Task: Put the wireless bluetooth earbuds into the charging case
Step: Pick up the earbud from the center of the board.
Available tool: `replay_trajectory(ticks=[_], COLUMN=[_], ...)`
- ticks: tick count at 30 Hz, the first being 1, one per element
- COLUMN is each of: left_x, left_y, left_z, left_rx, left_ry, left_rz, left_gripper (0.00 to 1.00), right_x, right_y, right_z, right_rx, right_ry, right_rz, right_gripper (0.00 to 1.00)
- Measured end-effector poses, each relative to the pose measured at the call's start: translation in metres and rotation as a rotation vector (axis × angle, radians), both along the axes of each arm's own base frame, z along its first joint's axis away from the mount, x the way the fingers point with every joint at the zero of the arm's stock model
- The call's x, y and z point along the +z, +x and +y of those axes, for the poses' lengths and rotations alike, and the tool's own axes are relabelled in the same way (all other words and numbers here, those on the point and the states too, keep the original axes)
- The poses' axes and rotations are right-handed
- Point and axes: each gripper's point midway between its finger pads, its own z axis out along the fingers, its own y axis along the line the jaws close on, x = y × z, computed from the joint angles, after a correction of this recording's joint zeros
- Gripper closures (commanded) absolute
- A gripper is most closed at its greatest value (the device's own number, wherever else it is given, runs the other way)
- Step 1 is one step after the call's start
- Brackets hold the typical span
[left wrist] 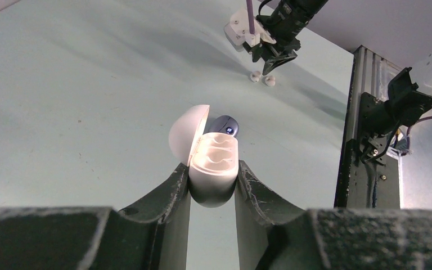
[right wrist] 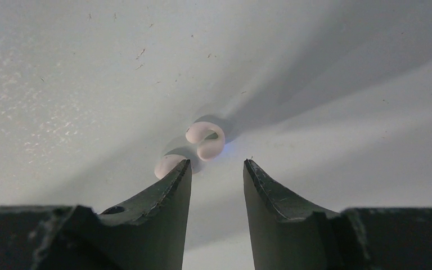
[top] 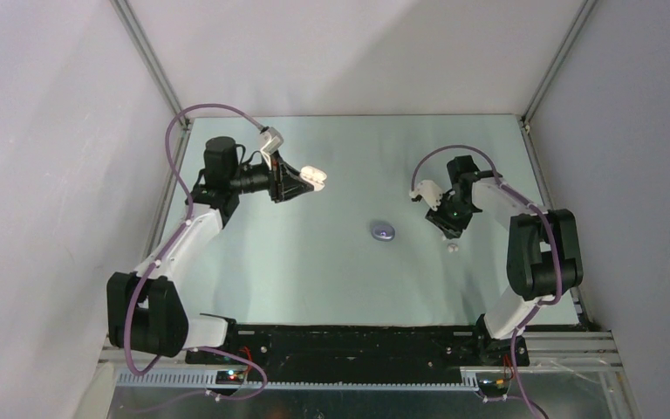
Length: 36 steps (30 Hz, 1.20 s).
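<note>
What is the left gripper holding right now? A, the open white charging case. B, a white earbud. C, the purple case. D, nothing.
A: the left gripper pinches the white charging case, its lid flipped open, while the purple case lies on the table.

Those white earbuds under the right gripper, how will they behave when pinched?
The white earbuds look smooth and rounded, so probably slippery and apt to roll. Tiny beside the right gripper, they're likely light; a nudge may scatter them.
</note>
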Motion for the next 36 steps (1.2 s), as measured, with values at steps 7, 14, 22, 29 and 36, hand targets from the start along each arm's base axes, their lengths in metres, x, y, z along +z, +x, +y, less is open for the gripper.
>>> replay_trajectory(ticks=[7,14,22,29,36], left_x=[0.002,0.002,-0.002,-0.003,-0.003], left_y=[-0.001,-0.001,-0.003,-0.003,-0.003], left_z=[0.001,0.001,0.001,0.002,0.002], left_rx=[-0.001,-0.001,-0.002,-0.003,-0.001], left_ry=[0.005,0.007,0.013,0.017,0.017], left_rz=[-0.018,-0.023,-0.003,0.001,0.003], left_gripper=[1.0,1.0,1.0,1.0,1.0], right_x=[-0.011,-0.015,-0.016,-0.012,-0.012], right_y=[-0.011,-0.013,-0.014,-0.024,-0.028], right_z=[-0.003,-0.003,-0.005,-0.006,-0.005], right_rx=[0.035,0.051,0.048,0.045,0.044], right_ry=[-0.011,-0.015,-0.014,-0.003,0.005], right_rz=[0.028,0.028,0.029,0.019,0.02], right_gripper=[0.56,0.56,0.57,0.58,0.66])
